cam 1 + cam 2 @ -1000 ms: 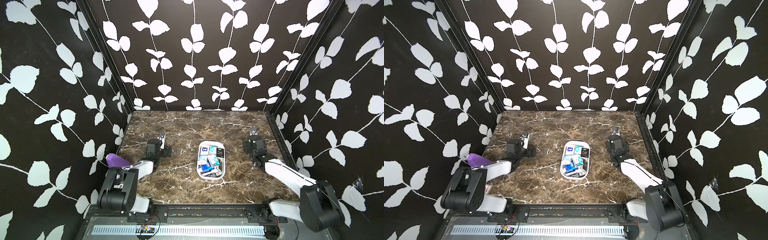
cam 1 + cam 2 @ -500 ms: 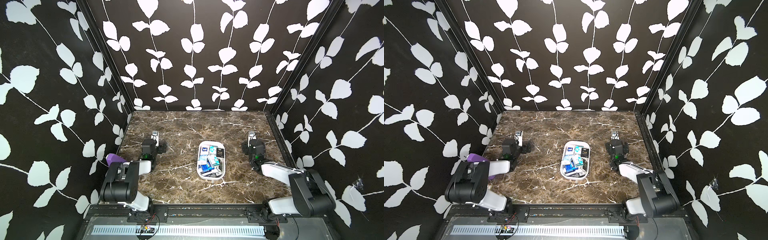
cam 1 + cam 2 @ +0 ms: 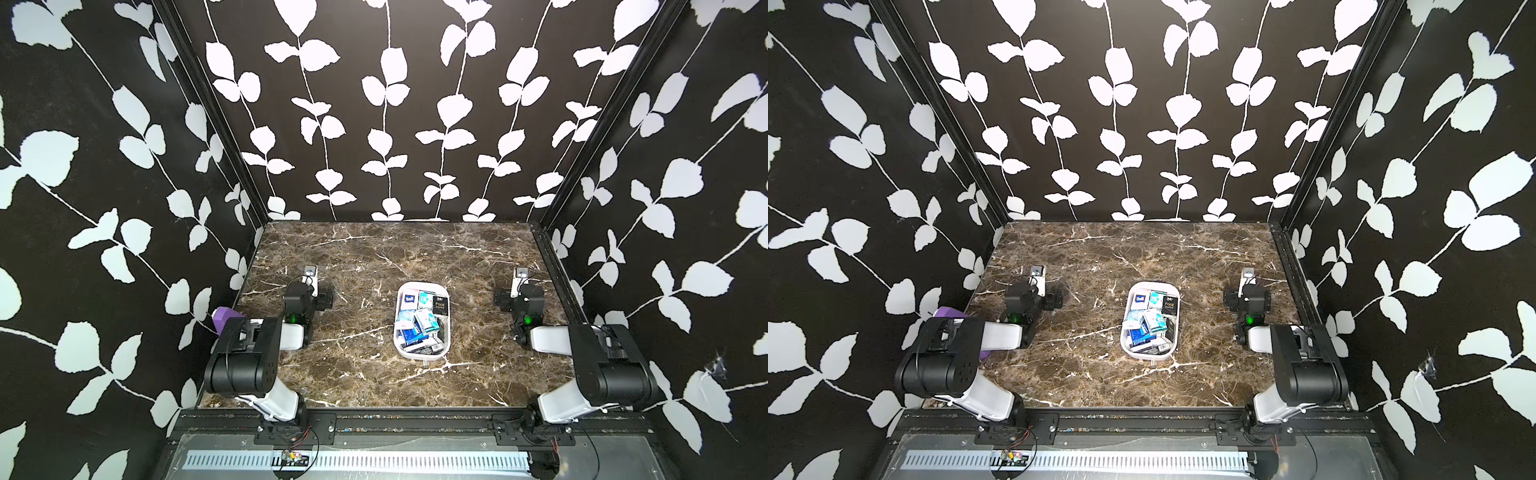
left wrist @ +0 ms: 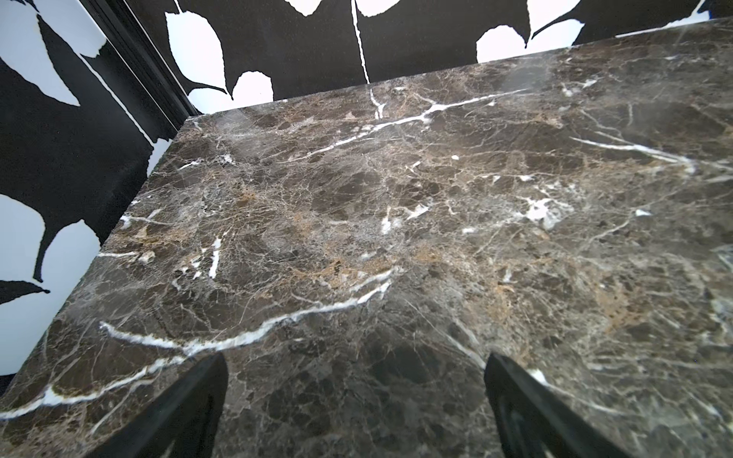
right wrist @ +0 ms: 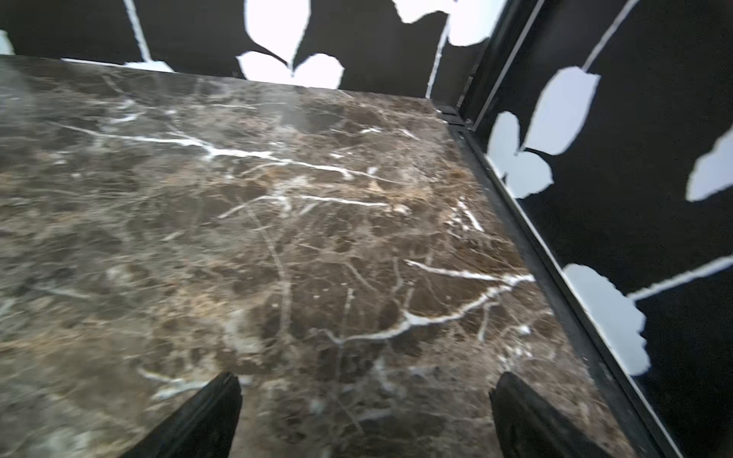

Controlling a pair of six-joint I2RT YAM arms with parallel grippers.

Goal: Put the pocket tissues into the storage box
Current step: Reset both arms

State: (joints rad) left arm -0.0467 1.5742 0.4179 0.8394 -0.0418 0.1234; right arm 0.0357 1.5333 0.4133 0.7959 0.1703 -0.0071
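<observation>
Though wide-open, left tool, right tool empty.

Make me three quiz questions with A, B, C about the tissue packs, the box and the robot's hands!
1. Where are the pocket tissues? A. in a red bucket B. in the storage box C. in a blue bag
2. What colour is the storage box? A. white B. red C. green
3. How are the left hand and right hand? A. both open, empty B. both shut C. holding packs

B: packs pile inside its rim. A: its rim is white. A: fingers stand apart over bare marble table.
</observation>
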